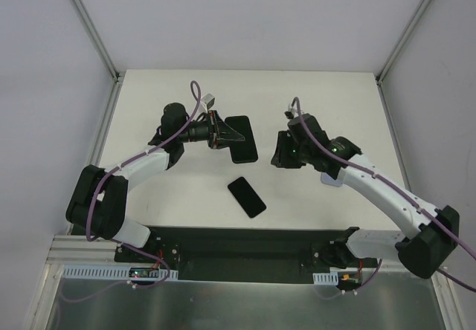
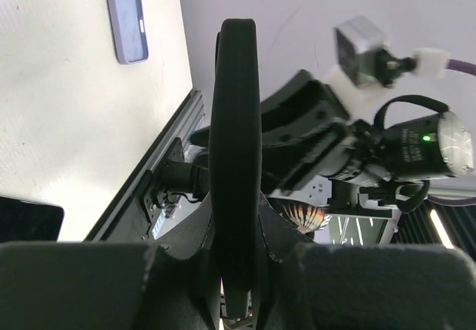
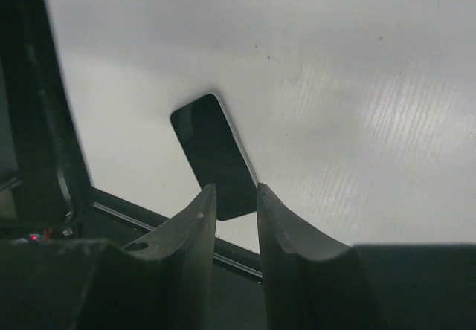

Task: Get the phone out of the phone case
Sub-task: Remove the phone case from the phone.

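Note:
My left gripper (image 1: 221, 131) is shut on a black phone case (image 1: 242, 138) and holds it above the table at the back centre. In the left wrist view the case (image 2: 234, 107) stands edge-on between the fingers (image 2: 286, 248). A black phone (image 1: 247, 197) lies flat and bare on the table near the front middle. It also shows in the right wrist view (image 3: 214, 151) and at the left edge of the left wrist view (image 2: 26, 222). My right gripper (image 1: 277, 155) hovers to the right of the case, its jaws a narrow gap apart with nothing between them (image 3: 234, 192).
A lavender phone-shaped item (image 2: 125, 14) lies on the table, partly under my right arm (image 1: 332, 181). A black base strip (image 1: 245, 244) runs along the table's near edge. White walls and grey frame posts enclose the table.

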{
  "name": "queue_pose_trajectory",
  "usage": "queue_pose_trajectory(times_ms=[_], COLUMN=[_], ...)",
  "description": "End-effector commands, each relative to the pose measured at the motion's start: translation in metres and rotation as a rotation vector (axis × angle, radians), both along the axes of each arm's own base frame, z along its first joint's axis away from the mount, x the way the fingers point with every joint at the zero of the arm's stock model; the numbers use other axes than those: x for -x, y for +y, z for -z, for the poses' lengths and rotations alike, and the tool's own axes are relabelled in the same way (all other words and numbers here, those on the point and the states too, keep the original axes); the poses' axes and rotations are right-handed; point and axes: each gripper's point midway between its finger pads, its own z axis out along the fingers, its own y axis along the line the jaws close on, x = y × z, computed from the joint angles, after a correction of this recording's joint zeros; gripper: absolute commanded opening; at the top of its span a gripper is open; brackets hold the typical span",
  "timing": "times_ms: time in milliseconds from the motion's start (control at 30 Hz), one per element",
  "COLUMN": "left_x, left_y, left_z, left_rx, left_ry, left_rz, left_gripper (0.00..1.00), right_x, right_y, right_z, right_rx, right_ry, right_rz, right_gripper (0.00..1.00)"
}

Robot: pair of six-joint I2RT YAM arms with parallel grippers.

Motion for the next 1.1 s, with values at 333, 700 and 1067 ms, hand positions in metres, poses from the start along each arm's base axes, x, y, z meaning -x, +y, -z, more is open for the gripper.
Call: queue_pose_trajectory(times_ms=[333,700,1067], left_x=[0.008,0.008,0.008], left_y=[0.001,0.0,0.0], left_z=[-0.049,-0.051,-0.055], left_rx=[0.081,0.092,0.112], left_ry=[-0.167,-0.166,-0.165], left_rz=[0.042,0.043,0.046], left_gripper=[0.0,0.0,0.0], right_x=[-0.009,-0.006,-0.009], right_y=[0.035,0.047,0.047], right_z=[-0.085,-0.067,-0.045], right_rx=[-0.285,-0.298,-0.26], right_ry=[-0.093,-0.03,0.007], right_rz=[-0.047,-0.072,-0.06], right_gripper=[0.32,0.32,0.32])
